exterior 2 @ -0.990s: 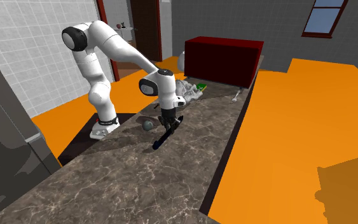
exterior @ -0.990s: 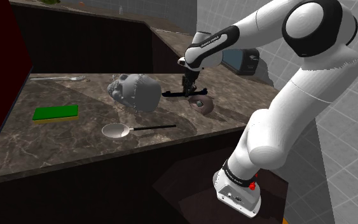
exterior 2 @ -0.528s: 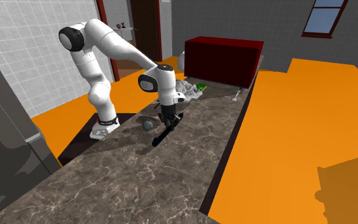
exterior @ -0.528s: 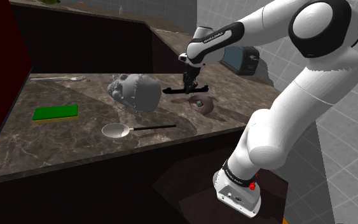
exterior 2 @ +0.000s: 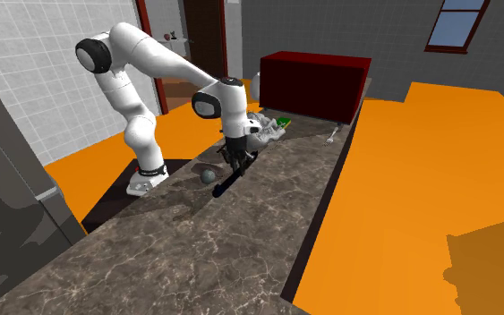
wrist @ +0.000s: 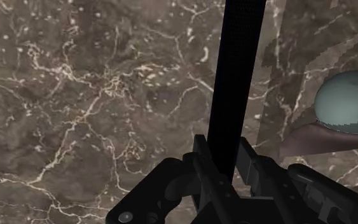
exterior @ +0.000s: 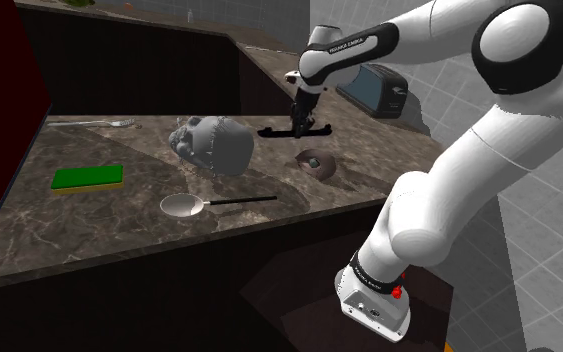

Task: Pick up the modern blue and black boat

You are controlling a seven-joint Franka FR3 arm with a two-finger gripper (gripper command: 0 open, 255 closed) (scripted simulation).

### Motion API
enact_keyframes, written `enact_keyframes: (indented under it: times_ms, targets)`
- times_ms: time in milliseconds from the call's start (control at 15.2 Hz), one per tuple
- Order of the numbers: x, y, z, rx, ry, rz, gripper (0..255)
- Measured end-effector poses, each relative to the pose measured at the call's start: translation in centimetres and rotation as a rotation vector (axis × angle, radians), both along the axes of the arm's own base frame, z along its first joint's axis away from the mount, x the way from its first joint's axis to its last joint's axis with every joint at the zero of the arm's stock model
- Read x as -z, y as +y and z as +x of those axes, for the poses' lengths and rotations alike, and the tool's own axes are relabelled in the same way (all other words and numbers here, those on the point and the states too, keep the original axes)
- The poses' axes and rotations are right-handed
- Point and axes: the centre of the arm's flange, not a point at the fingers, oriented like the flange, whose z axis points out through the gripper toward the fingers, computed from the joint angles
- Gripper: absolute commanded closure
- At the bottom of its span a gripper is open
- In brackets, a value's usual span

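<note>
the hand (exterior: 299, 119) is clamped on the boat (exterior: 293, 131), its fingers (wrist: 204, 167) gripping the long black hull near the middle. the boat hangs above the counter (exterior: 119, 215), just beyond the brown dish (exterior: 316, 162) in the shoulder view. the boat's shadow falls on the counter between boat and dish. a grey ball (wrist: 348, 102) sits in the dish.

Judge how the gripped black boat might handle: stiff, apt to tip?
Probably stiff: the black boat juts straight past the fingers, no sag. Held near its middle, it likely balances, though so narrow a hull might pivot.
</note>
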Motion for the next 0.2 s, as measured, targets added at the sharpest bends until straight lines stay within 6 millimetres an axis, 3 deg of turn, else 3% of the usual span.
enact_keyframes:
  times_ms: [198]
  targets:
    - [-1.44, 0.01, 0.05, 0.0, 0.0, 0.0, 255]
